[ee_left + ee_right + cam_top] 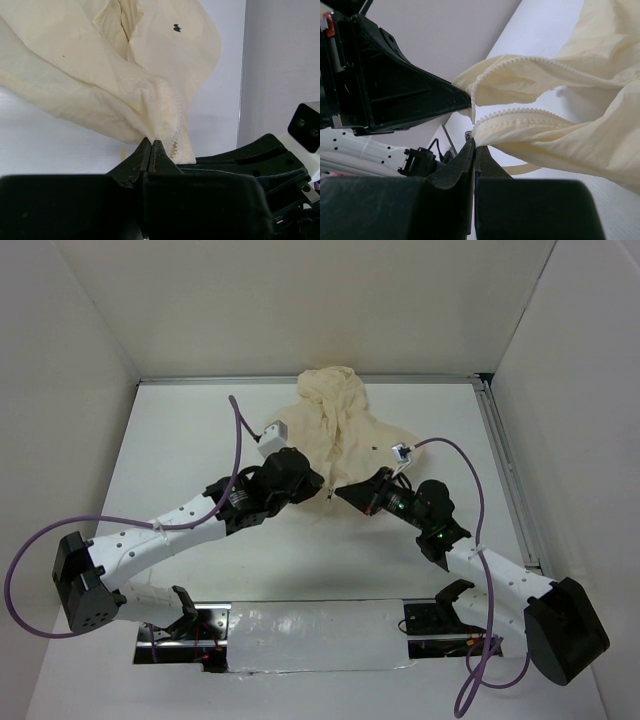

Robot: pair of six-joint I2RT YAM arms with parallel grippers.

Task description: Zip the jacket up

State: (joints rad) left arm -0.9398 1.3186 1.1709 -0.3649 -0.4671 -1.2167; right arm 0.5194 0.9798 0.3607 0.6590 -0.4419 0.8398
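Observation:
The cream jacket (340, 425) lies bunched on the white table at the back centre. My left gripper (318, 483) is shut on one bottom corner of its open front; the left wrist view shows the cloth and zipper teeth (175, 148) pinched at the gripper (151, 141). My right gripper (340, 491) is shut on the other bottom corner. The right wrist view shows the gripper (472, 141) holding the toothed zipper edge (520, 113), with a small metal end piece at the tips. The two zipper edges are apart. The two grippers almost touch. A small dark mark (177, 28) shows on the cloth.
White walls enclose the table (180, 440) on three sides. Purple cables (237, 440) loop off both arms. A metal rail (505, 470) runs along the table's right edge. A foil-covered strip (310, 635) lies at the near edge between the arm bases.

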